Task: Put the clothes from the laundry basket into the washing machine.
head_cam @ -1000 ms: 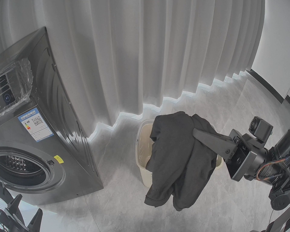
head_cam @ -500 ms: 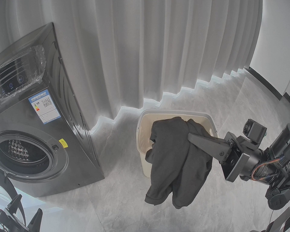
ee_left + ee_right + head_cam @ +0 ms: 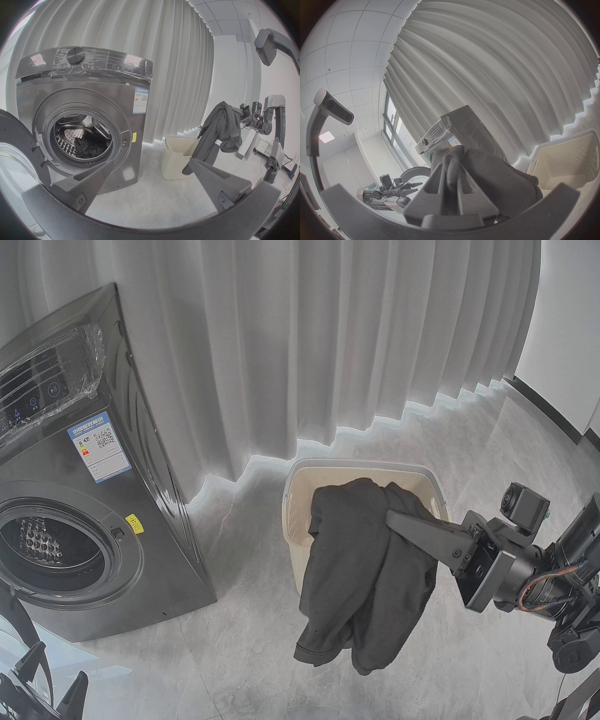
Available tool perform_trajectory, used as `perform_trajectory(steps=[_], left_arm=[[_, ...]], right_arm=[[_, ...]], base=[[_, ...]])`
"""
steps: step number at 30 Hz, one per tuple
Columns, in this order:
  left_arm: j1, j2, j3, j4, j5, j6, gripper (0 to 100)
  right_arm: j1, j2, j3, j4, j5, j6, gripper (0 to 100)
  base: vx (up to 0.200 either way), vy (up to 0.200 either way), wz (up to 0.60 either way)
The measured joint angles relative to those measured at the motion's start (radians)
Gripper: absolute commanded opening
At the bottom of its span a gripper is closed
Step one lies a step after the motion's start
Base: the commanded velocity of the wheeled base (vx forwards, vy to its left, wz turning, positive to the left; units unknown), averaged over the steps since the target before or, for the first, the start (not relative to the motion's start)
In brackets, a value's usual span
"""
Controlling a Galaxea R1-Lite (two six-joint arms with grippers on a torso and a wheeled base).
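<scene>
A dark grey garment [image 3: 362,565] hangs in the air in front of the cream laundry basket [image 3: 294,502], its lower end near the floor. My right gripper [image 3: 390,518] is shut on the garment's upper folds [image 3: 493,181]. The grey washing machine [image 3: 144,446] stands to the left with its round door [image 3: 15,134] swung open. A dark cloth [image 3: 89,147] lies in the drum. My left gripper [image 3: 150,162] is low in front of the machine, open and holding nothing, also at the bottom left corner [image 3: 59,665].
White curtains [image 3: 350,334] hang behind the basket and the machine. The basket's inside [image 3: 565,162] looks bare where it shows. Grey tiled floor [image 3: 237,590] lies open between the machine and the basket. A dark skirting edge [image 3: 550,409] runs at the far right.
The head camera has shifted, so more of the basket's rim and the machine's front shows. My right gripper keeps its hold on the garment, which now hangs slightly lower.
</scene>
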Motion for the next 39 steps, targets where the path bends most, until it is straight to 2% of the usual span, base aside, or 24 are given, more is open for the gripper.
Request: perform_trajectory(steps=[5, 11, 16, 20, 23, 25, 29, 39], left_arm=[[0.0, 0.0, 0.0, 0.0, 0.0, 0.0, 100], [0.0, 0.0, 0.0, 0.0, 0.0, 0.0, 100], [0.0, 0.0, 0.0, 0.0, 0.001, 0.0, 100], [0.0, 0.0, 0.0, 0.0, 0.002, 0.0, 100], [0.0, 0.0, 0.0, 0.0, 0.002, 0.0, 100], [0.0, 0.0, 0.0, 0.0, 0.002, 0.001, 100], [0.0, 0.0, 0.0, 0.0, 0.003, 0.0, 100], [0.0, 0.0, 0.0, 0.0, 0.003, 0.0, 100]], right_arm=[[0.0, 0.003, 0.0, 0.0, 0.0, -0.003, 0], [-0.002, 0.019, 0.008, 0.0, -0.003, -0.009, 0], [-0.022, 0.065, 0.01, 0.0, -0.007, -0.075, 0], [-0.024, 0.101, 0.008, 0.0, -0.038, -0.107, 0], [-0.016, 0.119, 0.007, 0.0, -0.089, -0.109, 0], [-0.008, 0.127, 0.008, 0.0, -0.102, -0.11, 0], [0.001, 0.138, 0.004, 0.0, -0.105, -0.11, 0], [0.035, 0.145, 0.004, 0.0, -0.106, -0.106, 0]], base=[[0.0, 0.0, 0.6], [0.0, 0.0, 0.0], [0.0, 0.0, 0.0], [0.0, 0.0, 0.0], [0.0, 0.0, 0.6], [0.0, 0.0, 0.6], [0.0, 0.0, 0.6], [0.0, 0.0, 0.0]])
